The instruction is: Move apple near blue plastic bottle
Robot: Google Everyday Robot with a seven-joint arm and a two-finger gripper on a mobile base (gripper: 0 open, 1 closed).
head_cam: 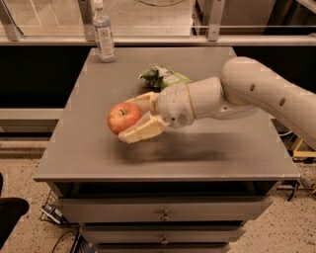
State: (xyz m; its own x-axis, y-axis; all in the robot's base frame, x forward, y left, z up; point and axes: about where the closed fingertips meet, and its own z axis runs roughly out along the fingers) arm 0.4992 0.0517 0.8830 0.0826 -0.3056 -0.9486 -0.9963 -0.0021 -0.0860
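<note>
Clasping smooth round apple (123, 117), cream gripper (132, 119) over matte grey table (222, 153)

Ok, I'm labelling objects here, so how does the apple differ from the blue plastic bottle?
The apple is round, red and opaque; the blue plastic bottle is tall, slim and clear with a white cap. The apple is clamped in the gripper above the table, over its front half and apparently lifted; the bottle stands upright and untouched at the far corner. Both are over the same table.
</note>
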